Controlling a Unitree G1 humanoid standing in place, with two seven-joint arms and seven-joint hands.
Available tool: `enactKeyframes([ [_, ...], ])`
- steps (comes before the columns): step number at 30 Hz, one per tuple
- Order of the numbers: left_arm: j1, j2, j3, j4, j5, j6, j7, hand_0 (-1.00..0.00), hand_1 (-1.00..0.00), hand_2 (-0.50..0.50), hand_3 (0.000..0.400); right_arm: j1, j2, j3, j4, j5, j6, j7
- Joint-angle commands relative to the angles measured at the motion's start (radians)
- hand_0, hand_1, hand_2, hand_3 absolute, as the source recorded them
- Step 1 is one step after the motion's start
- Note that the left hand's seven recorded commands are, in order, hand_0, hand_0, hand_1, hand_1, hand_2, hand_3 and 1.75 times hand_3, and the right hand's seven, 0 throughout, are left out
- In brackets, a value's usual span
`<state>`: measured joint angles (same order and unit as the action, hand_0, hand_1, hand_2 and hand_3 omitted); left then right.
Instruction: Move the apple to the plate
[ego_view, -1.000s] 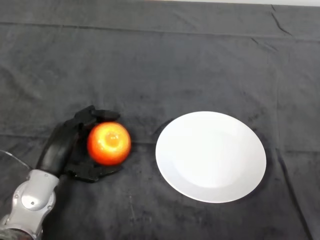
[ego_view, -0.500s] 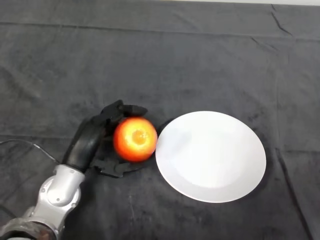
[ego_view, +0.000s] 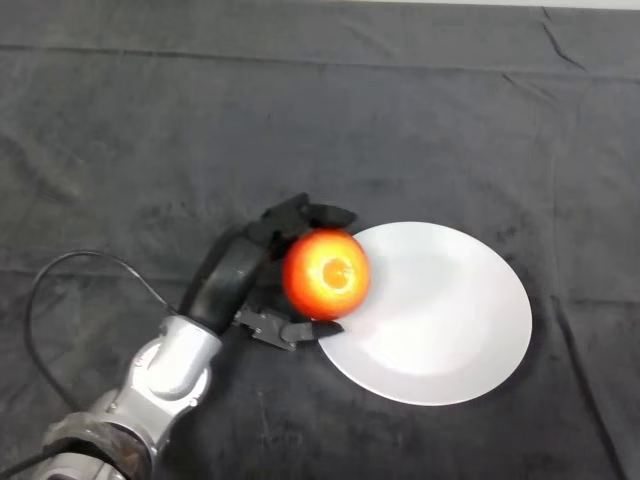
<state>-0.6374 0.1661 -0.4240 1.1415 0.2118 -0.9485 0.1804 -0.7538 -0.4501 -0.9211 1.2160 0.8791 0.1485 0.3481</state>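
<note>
A red-orange apple sits in my left hand, whose black fingers and thumb curl round it from the left, above and below. The apple hangs over the left rim of a round white plate that lies on the dark cloth. My silver-grey forearm runs down to the lower left. Whether the apple touches the plate cannot be told.
The dark cloth covers the whole table, with creases along the far edge and at the right side. Nothing else lies on it.
My hand has carried the apple to the right, from well left of the plate to over the plate's left rim. The plate has stayed put.
</note>
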Motion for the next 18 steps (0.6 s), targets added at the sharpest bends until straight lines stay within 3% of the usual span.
enactKeyframes([
  [1, -0.080, -0.009, -0.032, 0.003, 0.021, 0.008, 0.018, -1.00, -0.96, -0.02, 0.400, 0.022, -0.020, -0.0138, 0.000, 0.0092, -0.004, 0.0020],
  [13, -0.107, -0.027, -0.237, -0.036, -0.002, 0.061, 0.038, -1.00, -0.95, -0.03, 0.400, 0.022, -0.021, -0.0141, 0.002, 0.0092, -0.004, 0.0027],
  [18, -0.111, -0.021, -0.306, -0.053, -0.013, 0.085, 0.037, -1.00, -0.88, -0.06, 0.400, 0.022, -0.021, -0.0142, 0.002, 0.0092, -0.004, 0.0029],
])
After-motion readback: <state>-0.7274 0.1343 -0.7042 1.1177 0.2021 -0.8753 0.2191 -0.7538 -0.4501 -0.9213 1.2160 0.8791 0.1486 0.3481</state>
